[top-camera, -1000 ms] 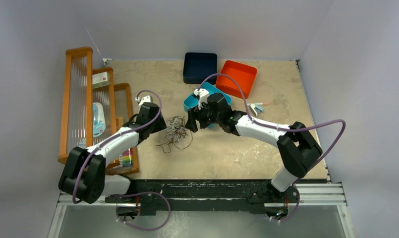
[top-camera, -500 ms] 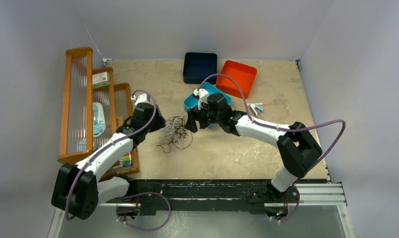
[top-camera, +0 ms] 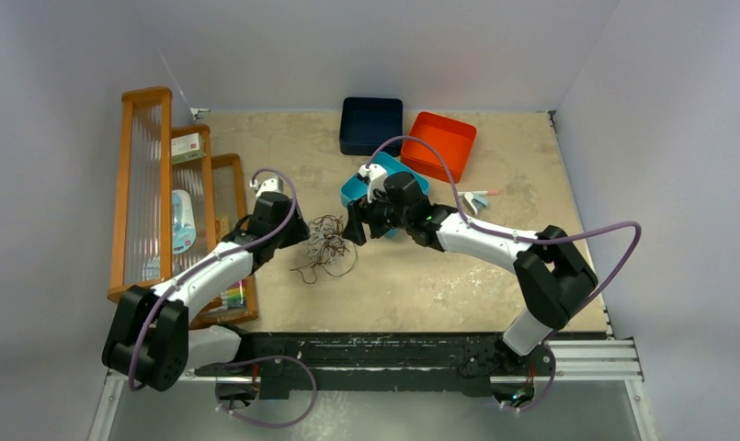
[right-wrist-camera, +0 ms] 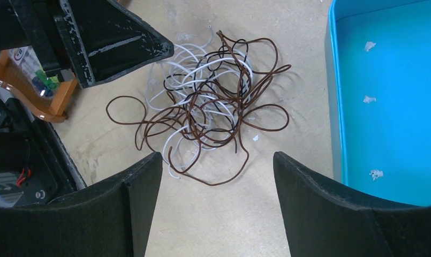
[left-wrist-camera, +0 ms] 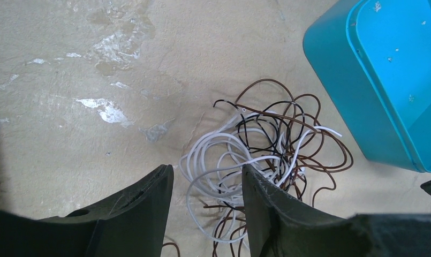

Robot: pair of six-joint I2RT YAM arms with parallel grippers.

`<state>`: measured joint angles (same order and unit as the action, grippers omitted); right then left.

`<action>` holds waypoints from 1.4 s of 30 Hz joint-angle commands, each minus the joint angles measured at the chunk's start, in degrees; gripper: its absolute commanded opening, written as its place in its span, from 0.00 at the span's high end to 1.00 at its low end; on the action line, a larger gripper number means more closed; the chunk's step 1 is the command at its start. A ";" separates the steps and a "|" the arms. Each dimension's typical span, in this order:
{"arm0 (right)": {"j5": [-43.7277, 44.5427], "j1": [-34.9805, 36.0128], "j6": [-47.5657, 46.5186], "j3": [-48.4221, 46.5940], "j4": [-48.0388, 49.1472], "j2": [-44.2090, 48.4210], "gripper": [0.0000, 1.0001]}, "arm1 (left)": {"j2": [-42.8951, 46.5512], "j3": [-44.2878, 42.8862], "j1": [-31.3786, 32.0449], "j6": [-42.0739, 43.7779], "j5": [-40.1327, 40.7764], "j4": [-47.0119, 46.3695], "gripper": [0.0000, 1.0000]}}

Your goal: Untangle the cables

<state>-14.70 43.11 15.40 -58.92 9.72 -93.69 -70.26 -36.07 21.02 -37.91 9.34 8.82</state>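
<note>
Seen from above, the left arm [top-camera: 210, 271] stretches from its base toward one o'clock; its left gripper [top-camera: 301, 233] [left-wrist-camera: 205, 179] tips toward four o'clock, fingers parted with a moderate gap; the right arm [top-camera: 476, 237] reaches toward ten o'clock; its right gripper [top-camera: 351, 226] [right-wrist-camera: 218, 163] faces nine o'clock, fingers spread wide; the two fingertip pairs point at each other, near but apart.

Thin white and brown cables [right-wrist-camera: 213, 101] look smooth and plastic-coated; the tabletop [left-wrist-camera: 58, 150] is matt, blotchy beige; the teal tray [right-wrist-camera: 384, 80] is smooth plastic.

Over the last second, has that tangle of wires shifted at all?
No. The cables lie in the same spot, just left of the blue bin.
</note>
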 commanded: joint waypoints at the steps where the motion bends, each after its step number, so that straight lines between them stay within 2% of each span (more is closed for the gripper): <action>1: -0.86 -0.05 -0.63 -2.43 0.94 -0.15 0.22 | -1.25 0.48 -0.10 0.99 -0.02 -3.75 0.51; 9: -0.95 -0.05 -0.78 -2.89 0.58 -0.40 0.22 | -2.54 -0.08 -0.09 0.99 0.72 -5.12 0.51; 15: -1.16 -0.05 -0.81 -3.03 0.48 -0.69 0.21 | -0.87 1.55 0.02 1.85 -2.32 -6.62 0.45; 21: -1.56 -0.05 -0.80 -3.10 0.57 -0.88 0.22 | -2.29 2.15 -0.01 1.44 -0.88 -6.59 0.47; 29: -1.40 0.03 -0.79 -3.24 0.39 -0.66 0.21 | -3.40 0.83 0.02 0.75 2.12 -8.33 0.60; 42: 0.48 -0.02 -1.25 -2.94 0.21 0.98 0.21 | -4.08 -1.90 0.00 2.23 5.28 -8.38 0.95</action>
<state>-14.57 43.11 15.33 -59.86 9.26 -94.56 -74.41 -35.51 21.02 -36.67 12.62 3.31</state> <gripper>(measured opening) 0.786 0.086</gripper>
